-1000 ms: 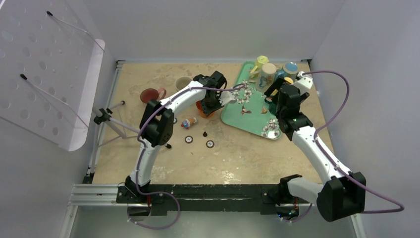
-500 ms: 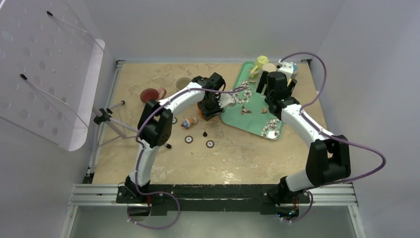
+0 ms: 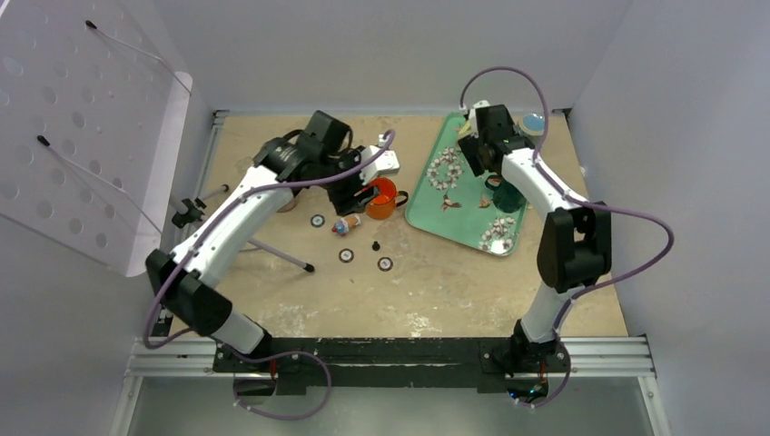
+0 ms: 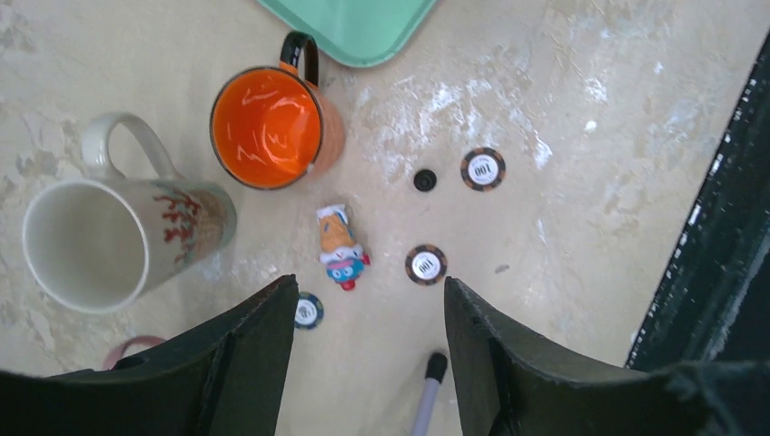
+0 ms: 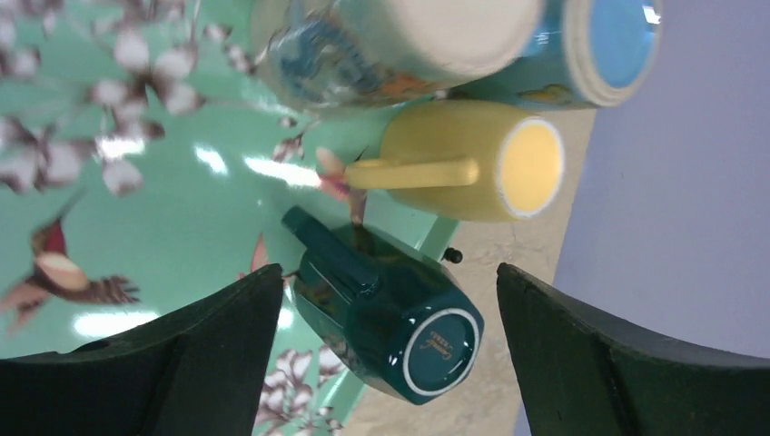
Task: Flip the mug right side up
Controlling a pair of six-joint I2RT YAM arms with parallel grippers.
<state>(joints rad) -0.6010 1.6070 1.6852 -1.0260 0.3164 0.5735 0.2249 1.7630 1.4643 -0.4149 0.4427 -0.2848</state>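
Chips [image 4: 482, 169] near upright orange mug [image 4: 270, 127] read "100".

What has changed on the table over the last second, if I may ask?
The left gripper opened, let go of the orange mug and moved up. The mug now stands upright beside the tray. The right gripper, open throughout, swung toward the tray's far end and is now near the upside-down green mug. The chips and toy stayed put.
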